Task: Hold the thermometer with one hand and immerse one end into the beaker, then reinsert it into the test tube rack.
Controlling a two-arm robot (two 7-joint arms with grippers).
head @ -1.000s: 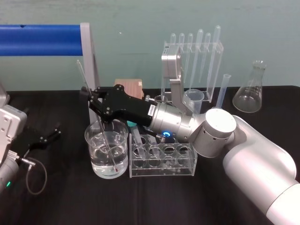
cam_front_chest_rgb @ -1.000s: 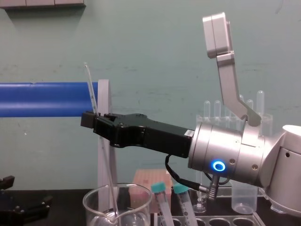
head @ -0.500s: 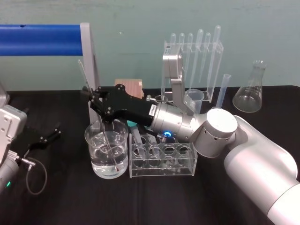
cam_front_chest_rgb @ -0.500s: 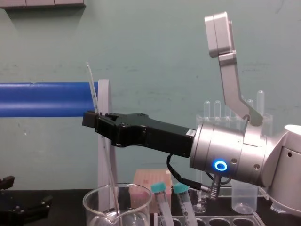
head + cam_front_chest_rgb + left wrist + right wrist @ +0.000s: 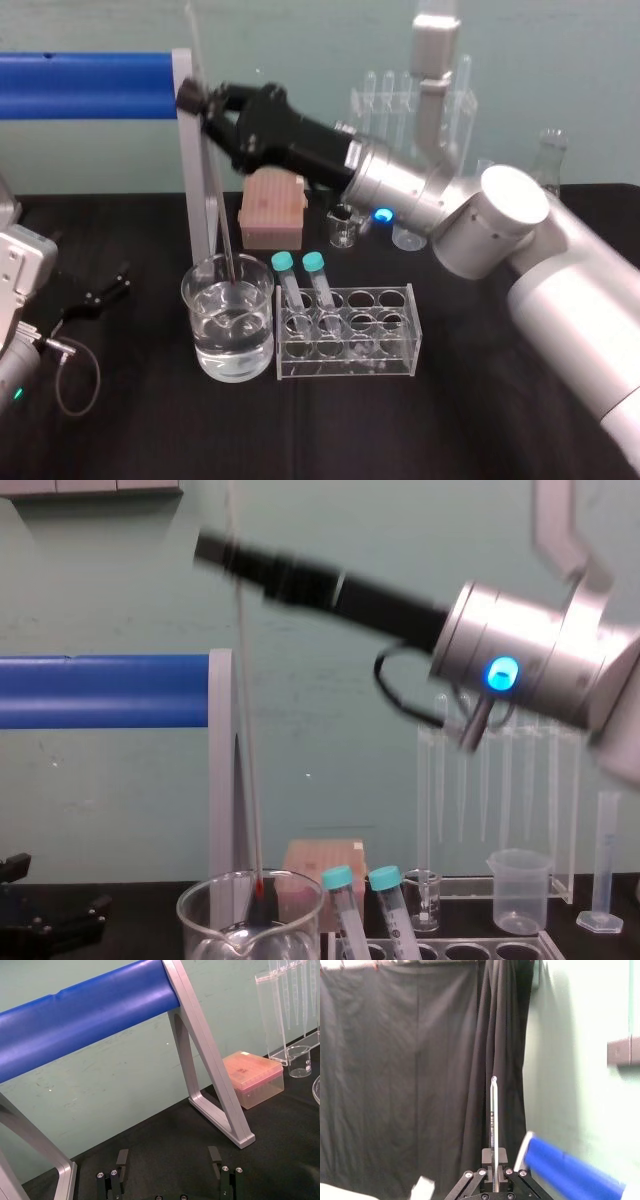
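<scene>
While the left gripper [image 5: 95, 297] sat parked on the black table [image 5: 460, 420] at the robot's left, jaws spread with nothing in them, I checked the scene near to far.

- Glass beaker [image 5: 192, 300] was closest and part full of clear liquid.
- Test tube rack [image 5: 347, 365] stood just beside it on the robot's right. Two teal-capped tubes [image 5: 284, 262] sat in the holes nearest the beaker; the other holes were free.
- Thermometer [image 5: 247, 730] hung near vertical over the beaker mouth, with its red tip at about rim level in the chest view. I couldn't tell whether it touched the liquid.
- Right gripper [image 5: 493, 1155] was high above the beaker, clamped on the rod's upper part, with a length of glass sticking out past the fingers.
- Behind all that were a pink box [image 5: 272, 205], a blue bar [image 5: 85, 85] and a pipette stand [image 5: 390, 95].

My read: the beaker leg of the task was in hand and the rack return was not done. The next move needed the tip fully clear of the rim, then a sideways shift toward the robot's right until it sat over a free hole. From there it was a slow descent with the rod kept plumb. With glass that long and thin, any tilt would swing the tip wide, and it could clip the rim or the capped tubes.
</scene>
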